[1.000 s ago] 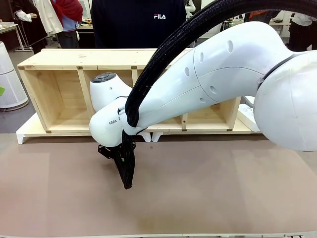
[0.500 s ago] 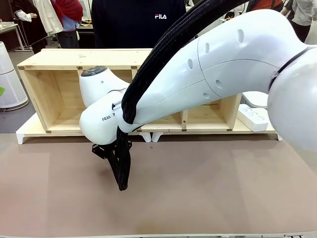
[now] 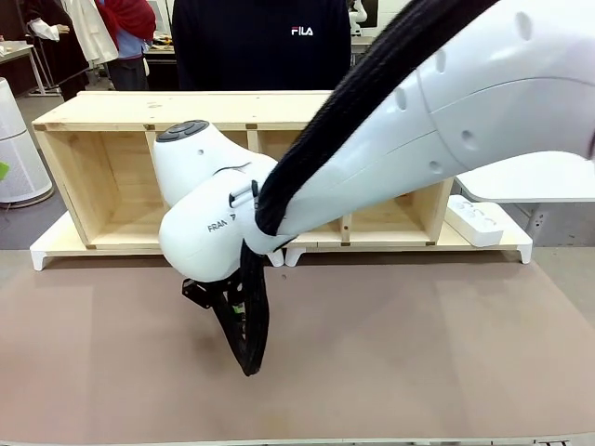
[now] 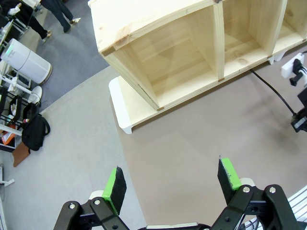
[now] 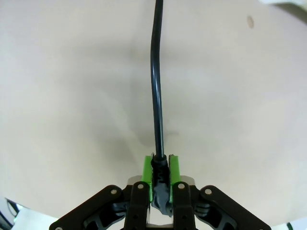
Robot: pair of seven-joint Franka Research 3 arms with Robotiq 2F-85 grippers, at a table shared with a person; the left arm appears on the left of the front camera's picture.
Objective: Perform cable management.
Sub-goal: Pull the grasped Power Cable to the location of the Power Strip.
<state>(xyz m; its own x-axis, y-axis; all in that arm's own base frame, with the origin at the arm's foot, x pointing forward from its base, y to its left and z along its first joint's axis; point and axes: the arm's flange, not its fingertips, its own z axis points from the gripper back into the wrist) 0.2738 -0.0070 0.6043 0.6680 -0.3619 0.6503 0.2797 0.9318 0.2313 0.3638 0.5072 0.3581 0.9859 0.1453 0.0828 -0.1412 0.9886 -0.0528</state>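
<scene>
We see the right gripper (image 5: 160, 159) clamped on the thick end of the cable (image 5: 155, 86), which runs off across the tan tabletop (image 5: 72, 96); the left gripper (image 4: 170, 167) stands wide open, empty, above that tabletop.

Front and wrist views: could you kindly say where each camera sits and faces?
Front view: between the arms, facing across the table to shelf and person; right arm crosses.
Left wrist view: above the open left tool, looking down at shelf.
Right wrist view: above the right tool, shut on the cable, facing table.
Shared: shelf, front and left wrist.
</scene>
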